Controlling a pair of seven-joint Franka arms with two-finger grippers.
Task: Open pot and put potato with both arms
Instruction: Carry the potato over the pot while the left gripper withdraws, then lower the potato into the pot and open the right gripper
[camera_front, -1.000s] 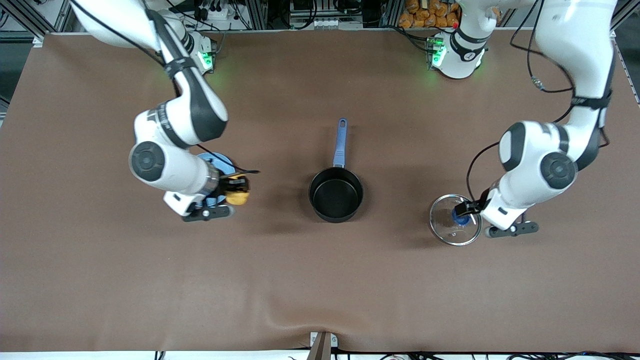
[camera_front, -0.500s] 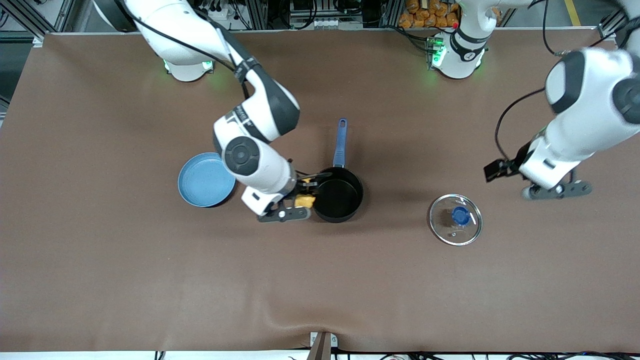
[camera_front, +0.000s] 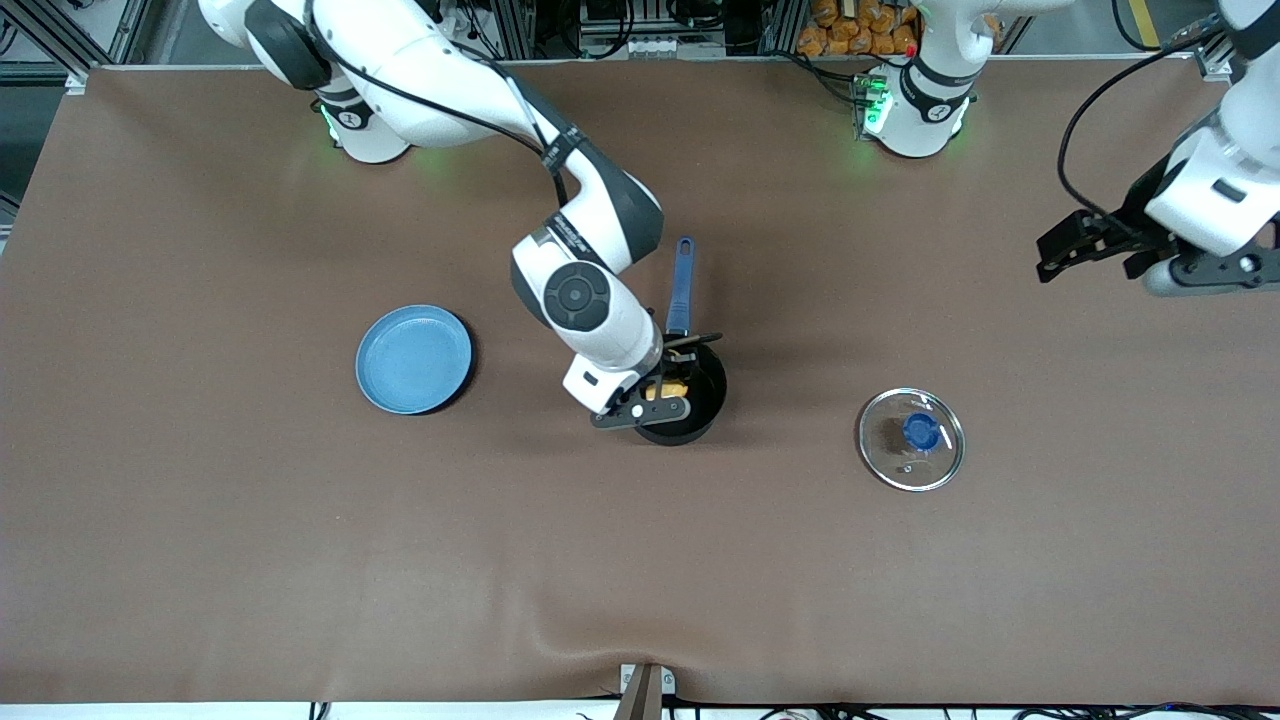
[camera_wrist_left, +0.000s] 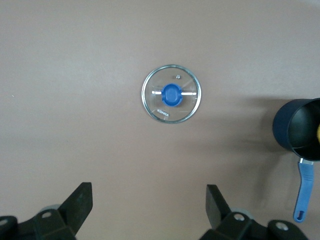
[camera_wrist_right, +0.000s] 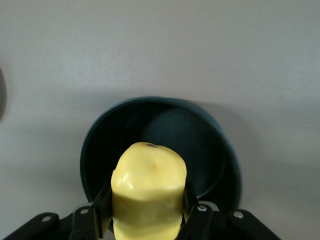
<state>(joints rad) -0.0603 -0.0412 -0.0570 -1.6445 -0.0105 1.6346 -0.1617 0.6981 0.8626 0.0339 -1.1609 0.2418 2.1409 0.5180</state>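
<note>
Yellow-orange lumpy oval potato (camera_wrist_right: 148, 192): clamped across its middle in my right gripper (camera_front: 668, 378), over the small black blue-handled saucepan (camera_front: 700, 395) at frame centre. I judge it light, firm, slightly slippery. Left gripper (camera_wrist_left: 149, 206), upper right, waits, fingers apart.

Blue plate (camera_front: 413, 359), glass lid (camera_front: 911, 439)

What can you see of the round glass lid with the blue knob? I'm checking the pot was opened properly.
The round clear glass lid has a silvery metal rim and a blue knob at its centre. It lies flat on the brown table, knob up, toward the left arm's end, apart from the black saucepan. Nothing touches it; the open left gripper is up, away from it.
</note>
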